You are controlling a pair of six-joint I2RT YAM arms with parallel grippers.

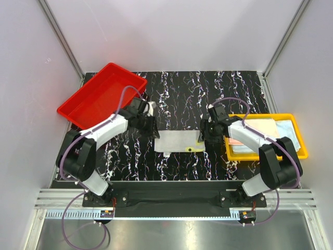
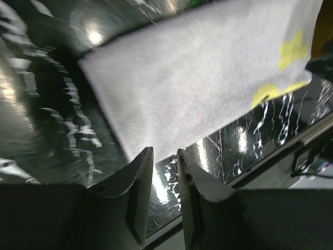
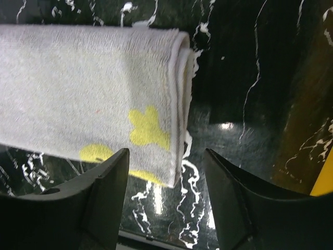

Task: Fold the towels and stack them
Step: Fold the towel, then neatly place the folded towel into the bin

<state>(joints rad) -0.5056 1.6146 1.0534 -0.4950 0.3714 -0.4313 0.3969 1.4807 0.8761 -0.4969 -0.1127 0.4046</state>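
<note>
1. The white towel (image 1: 178, 141) lies folded flat in the middle of the table, between the two arms.
2. The left gripper (image 2: 162, 152) is at the towel's left end. Its two fingers (image 2: 138, 182) have only a thin gap between them, and nothing is in that gap. A corner of the towel comes right up to the fingertips. I cannot tell if it touches them.
3. The right gripper (image 3: 166, 153) is at the towel's right end. Its fingers (image 3: 109, 192) are wide apart and hold nothing. The folded end of the towel, with its yellow marks (image 3: 148, 127), lies just in front of the gap, closer to the finger on the left of the wrist view.
4. A stack of towels (image 1: 266, 130), pink and pale blue, lies in the yellow tray (image 1: 265, 156) at the right side of the table. The right arm reaches across the tray.
5. The table (image 1: 208, 88) is black and shiny with white lines like marble. A red tray (image 1: 99, 96) sits at the back left corner. Pale walls (image 1: 171, 31) stand around the table.
6. The towel's edges are mostly straight. There is bare table behind it up to the back wall, and a thinner strip of bare table in front of it.
</note>
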